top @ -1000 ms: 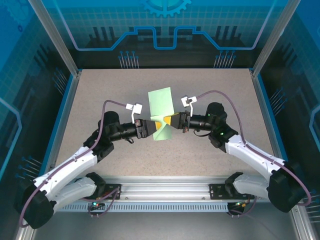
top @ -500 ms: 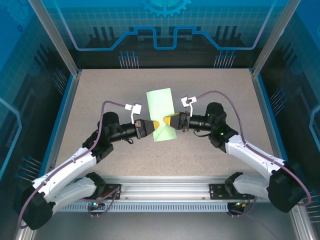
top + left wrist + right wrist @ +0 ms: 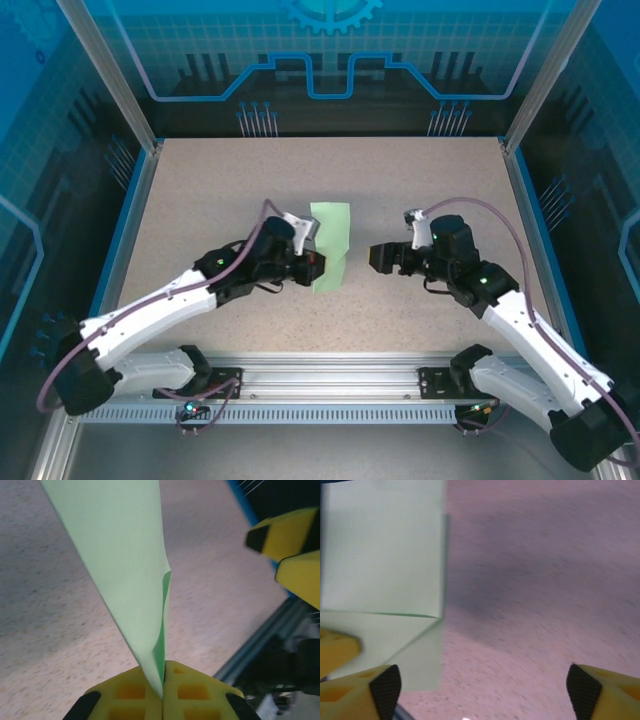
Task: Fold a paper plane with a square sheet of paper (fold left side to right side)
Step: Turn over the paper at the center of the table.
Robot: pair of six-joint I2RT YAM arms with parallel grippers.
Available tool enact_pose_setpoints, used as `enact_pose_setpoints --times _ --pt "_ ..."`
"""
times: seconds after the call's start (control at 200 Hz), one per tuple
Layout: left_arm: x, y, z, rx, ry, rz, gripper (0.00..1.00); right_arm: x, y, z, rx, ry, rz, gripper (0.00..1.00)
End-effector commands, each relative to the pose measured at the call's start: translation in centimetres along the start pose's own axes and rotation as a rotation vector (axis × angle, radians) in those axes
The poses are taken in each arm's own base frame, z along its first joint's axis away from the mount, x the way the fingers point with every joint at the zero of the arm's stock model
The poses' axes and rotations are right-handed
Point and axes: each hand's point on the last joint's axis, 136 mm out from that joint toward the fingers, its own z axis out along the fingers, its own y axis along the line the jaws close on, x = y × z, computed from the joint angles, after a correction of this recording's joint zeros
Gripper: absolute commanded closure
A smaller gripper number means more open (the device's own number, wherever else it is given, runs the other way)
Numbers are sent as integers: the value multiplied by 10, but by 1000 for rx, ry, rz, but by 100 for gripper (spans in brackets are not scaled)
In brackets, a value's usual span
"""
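Note:
The square sheet of paper (image 3: pixel 331 240) is pale green and doubled over into a narrow upright strip near the table's middle. My left gripper (image 3: pixel 316 266) is shut on the strip's left edge, below its middle. In the left wrist view both layers of the sheet (image 3: pixel 125 555) run down into my closed yellow left gripper (image 3: pixel 163 696). My right gripper (image 3: pixel 378 258) is open, a short way right of the paper and not touching it. In the right wrist view the folded sheet (image 3: pixel 382 550) lies at upper left, and bare table shows inside my open right gripper (image 3: pixel 480 690).
The speckled beige tabletop (image 3: pixel 200 190) is framed by blue rails and aluminium posts, with a metal rail (image 3: pixel 330 375) along the near edge. The right gripper's yellow fingers (image 3: pixel 292 550) show at the upper right of the left wrist view.
My right gripper has let go of the paper, opened wide and drawn back to the right. My left gripper has shut on the sheet and moved down, and the paper now hangs as a doubled strip.

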Motion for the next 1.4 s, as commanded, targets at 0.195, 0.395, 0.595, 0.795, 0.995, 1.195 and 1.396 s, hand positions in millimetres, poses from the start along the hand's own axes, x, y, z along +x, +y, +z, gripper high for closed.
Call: enact_pose_setpoints --times 0.195,0.395,0.595,0.795,0.995,1.195,1.396 --pt "7 72 -3 -814 157 282 95 53 -103 -49 467 130 55 0" --pt "21 91 4 -1101 277 296 98 56 -117 -57 544 100 121 0" --pt "53 100 32 -1163 467 295 97 57 -121 -58 557 106 137 0" --pt "78 95 66 -1089 639 288 96 58 -119 -55 539 112 132 0" --pt "89 90 96 -979 791 265 97 62 -117 -50 512 126 141 0" --pt "96 79 128 -835 884 205 89 63 -116 -47 501 134 144 0" --pt "87 64 151 -676 876 124 71 70 -113 -39 463 155 172 0"
